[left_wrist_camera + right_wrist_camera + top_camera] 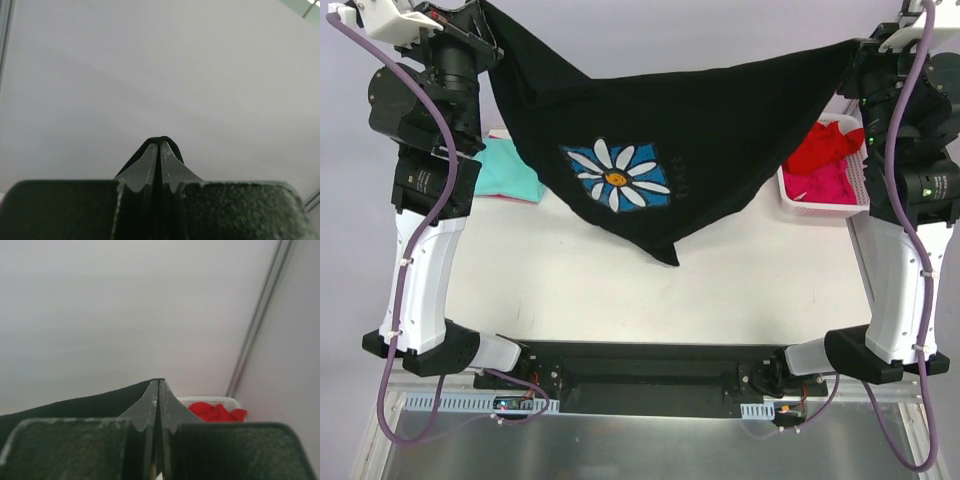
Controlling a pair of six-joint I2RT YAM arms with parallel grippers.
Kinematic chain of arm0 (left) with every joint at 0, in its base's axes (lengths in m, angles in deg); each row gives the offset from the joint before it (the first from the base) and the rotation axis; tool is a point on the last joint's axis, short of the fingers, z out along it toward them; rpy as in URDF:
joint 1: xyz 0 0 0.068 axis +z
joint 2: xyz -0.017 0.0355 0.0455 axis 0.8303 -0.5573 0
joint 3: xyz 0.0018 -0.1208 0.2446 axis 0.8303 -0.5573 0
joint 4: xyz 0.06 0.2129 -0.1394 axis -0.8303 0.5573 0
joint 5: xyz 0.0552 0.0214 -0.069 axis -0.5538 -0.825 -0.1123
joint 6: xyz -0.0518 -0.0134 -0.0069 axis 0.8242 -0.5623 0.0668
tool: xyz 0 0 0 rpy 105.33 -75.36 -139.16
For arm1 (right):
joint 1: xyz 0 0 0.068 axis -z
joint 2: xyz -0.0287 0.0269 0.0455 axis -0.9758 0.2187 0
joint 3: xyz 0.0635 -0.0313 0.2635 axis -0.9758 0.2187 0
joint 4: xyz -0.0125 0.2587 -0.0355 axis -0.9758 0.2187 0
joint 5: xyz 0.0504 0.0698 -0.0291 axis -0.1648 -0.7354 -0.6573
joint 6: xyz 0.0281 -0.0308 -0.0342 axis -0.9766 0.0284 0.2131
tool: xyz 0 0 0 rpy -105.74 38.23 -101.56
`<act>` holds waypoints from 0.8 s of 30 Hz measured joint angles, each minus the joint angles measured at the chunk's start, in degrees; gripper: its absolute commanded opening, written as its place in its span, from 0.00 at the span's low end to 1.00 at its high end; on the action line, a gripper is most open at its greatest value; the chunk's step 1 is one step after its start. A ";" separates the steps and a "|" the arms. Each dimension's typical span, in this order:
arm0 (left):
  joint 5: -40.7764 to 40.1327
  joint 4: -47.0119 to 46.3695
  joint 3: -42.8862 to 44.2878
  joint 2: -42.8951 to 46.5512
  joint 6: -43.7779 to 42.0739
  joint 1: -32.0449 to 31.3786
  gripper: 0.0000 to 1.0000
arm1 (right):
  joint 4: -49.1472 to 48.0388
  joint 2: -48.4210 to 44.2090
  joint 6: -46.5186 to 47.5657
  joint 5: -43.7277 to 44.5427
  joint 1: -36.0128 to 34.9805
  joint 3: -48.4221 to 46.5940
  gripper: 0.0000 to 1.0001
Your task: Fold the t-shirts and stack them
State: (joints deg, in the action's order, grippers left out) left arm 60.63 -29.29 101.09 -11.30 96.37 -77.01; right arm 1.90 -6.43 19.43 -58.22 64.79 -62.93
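Left pincer (160, 146) and right pincer (159, 384) are each clamping an edge of the black t-shirt (700, 130), which is sagging above the tabletop (570, 295); it's looking light and floppy, best gripped at corners.

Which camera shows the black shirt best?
Top external: the black shirt hangs spread out, flower print showing. Left wrist shows only a tip pinched in the left claw; right wrist only an edge in the right claw.
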 measured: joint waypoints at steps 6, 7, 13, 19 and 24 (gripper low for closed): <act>2.40 -5.07 -1.53 1.49 -0.04 0.00 0.00 | -0.35 0.24 -6.54 -8.04 1.40 -3.08 0.01; 2.80 -5.40 -2.69 2.71 0.02 0.00 0.00 | -0.24 -0.26 -7.19 -8.70 1.40 -3.04 0.01; 6.34 -4.94 -14.88 16.65 1.90 0.00 0.00 | 0.07 -10.34 -11.37 -12.81 1.42 3.72 0.01; 10.73 -10.03 -20.06 29.53 1.49 0.00 0.00 | -2.62 -23.06 -12.96 -15.30 1.46 9.01 0.01; 11.58 -22.88 -19.87 30.27 -1.86 0.00 0.00 | -7.93 -24.35 -12.96 -14.51 1.46 4.72 0.01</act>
State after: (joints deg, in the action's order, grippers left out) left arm 72.21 -52.17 81.22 18.97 94.51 -77.01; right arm -6.03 -30.78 6.47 -72.73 66.25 -58.20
